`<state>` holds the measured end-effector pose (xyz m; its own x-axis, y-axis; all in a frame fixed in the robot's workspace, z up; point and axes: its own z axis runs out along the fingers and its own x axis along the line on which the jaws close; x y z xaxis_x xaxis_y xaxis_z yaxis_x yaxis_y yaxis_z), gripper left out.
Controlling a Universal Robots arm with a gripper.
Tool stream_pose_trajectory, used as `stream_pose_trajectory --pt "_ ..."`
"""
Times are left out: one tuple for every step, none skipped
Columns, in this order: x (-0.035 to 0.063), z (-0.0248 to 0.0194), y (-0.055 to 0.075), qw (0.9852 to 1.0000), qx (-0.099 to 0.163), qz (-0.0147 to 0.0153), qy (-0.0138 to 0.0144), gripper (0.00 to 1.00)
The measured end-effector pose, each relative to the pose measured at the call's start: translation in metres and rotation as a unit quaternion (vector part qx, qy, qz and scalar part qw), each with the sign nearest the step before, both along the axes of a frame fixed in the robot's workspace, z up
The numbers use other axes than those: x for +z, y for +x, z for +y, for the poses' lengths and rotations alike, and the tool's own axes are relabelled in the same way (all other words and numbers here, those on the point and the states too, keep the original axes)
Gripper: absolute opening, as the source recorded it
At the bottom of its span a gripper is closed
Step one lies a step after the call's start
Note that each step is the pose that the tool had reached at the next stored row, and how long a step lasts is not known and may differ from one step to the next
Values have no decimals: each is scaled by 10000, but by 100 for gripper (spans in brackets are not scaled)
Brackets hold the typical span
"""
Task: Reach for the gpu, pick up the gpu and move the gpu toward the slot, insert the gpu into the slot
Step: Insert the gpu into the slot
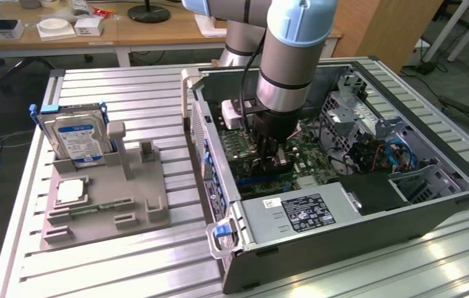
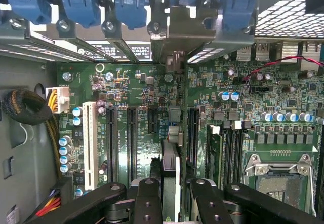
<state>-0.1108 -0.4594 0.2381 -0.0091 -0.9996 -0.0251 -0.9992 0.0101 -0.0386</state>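
Arm reaches down into the open computer case (image 1: 433, 205) on the bench (image 1: 135, 261). Claw (image 2: 171, 196) pinching the gpu (image 2: 171, 176), card held edge-on and upright between the fingers (image 2: 147, 203), directly over the motherboard (image 2: 142, 87) among the black expansion slots (image 2: 131, 138). Hard drive (image 1: 77, 139) stands in the grey holder (image 1: 106, 205) at the exterior view's left, well apart from the case

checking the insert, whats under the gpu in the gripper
The gpu, held edge-on in the gripper, stands over the green motherboard among its black slots. The slot directly beneath it is covered by the card.
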Motion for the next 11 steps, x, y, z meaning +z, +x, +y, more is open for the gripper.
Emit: stream_pose_trajectory --pt "-1 0 0 10000 0 0 0 27" --pt "-1 0 0 10000 0 0 0 27" --pt "-1 0 0 10000 0 0 0 27" --pt "0 0 0 10000 0 0 0 27" --pt "0 0 0 10000 0 0 0 27" --pt "0 0 0 10000 0 1 -1 27" --pt "-1 0 0 10000 0 0 0 27" --pt "-1 0 0 10000 0 1 -1 27" --pt "-8 0 0 10000 0 0 -1 27" --pt "-18 0 0 10000 0 0 0 27" --pt "-21 0 0 10000 0 1 -1 27"
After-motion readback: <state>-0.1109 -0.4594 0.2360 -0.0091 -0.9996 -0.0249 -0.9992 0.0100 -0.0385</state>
